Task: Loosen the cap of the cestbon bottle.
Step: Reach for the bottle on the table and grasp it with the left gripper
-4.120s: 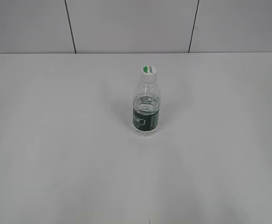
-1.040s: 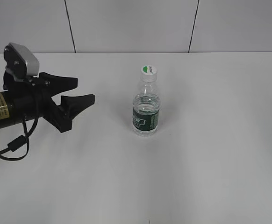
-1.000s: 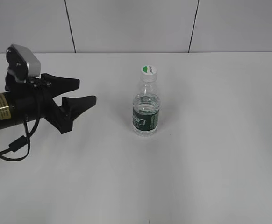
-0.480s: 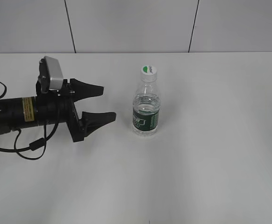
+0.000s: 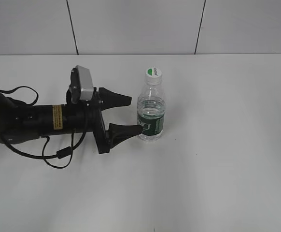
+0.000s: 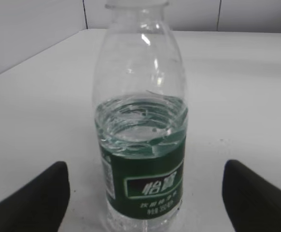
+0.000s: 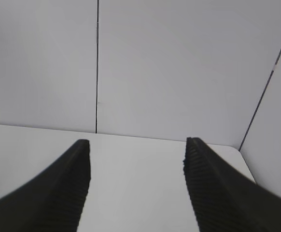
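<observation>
The cestbon bottle (image 5: 151, 116) stands upright mid-table, clear and ribbed, part full of water, with a dark green label band. Its white cap (image 5: 153, 73) with a green half-circle mark is on top. My left gripper (image 5: 133, 115) is open, lying level from the left, its two black fingers reaching either side of the bottle's lower body without touching it. In the left wrist view the bottle (image 6: 143, 145) fills the middle between the wide-apart fingertips (image 6: 34, 198); the cap is cut off at the top. My right gripper (image 7: 136, 152) is open and empty, out of the exterior view.
The white table (image 5: 217, 159) runs to a grey panelled wall (image 5: 131, 26) at the back. The left arm and its looping black cable (image 5: 58, 154) lie on the left of the table. The right wrist view shows only the table corner and wall.
My left gripper has moved to the right across the table, from well left of the bottle to having its open fingers at the bottle's sides. The bottle has not moved.
</observation>
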